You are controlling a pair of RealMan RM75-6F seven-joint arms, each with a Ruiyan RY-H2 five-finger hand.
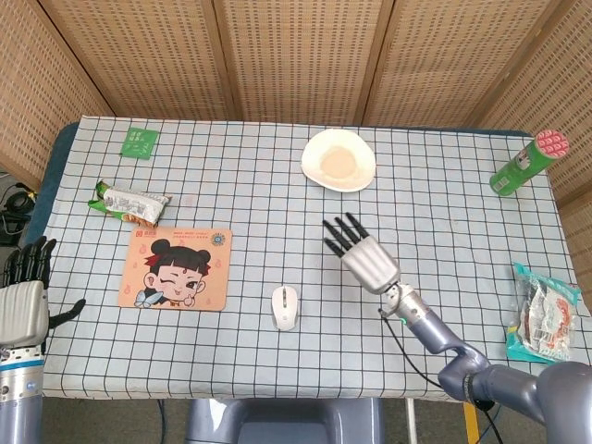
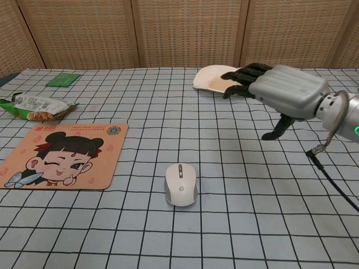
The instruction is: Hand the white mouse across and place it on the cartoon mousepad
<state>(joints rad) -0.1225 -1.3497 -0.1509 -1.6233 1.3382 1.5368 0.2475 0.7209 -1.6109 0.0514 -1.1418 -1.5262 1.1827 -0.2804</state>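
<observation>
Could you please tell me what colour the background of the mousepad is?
The mousepad is peach-orange with a cartoon girl; the head view shows it best.

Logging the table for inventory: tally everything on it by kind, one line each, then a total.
Mouse: 1, white mouse
Mousepad: 1, cartoon mousepad
Plate: 1
Snack packets: 2
Green sachet: 1
Green canister: 1
Total: 7
</observation>
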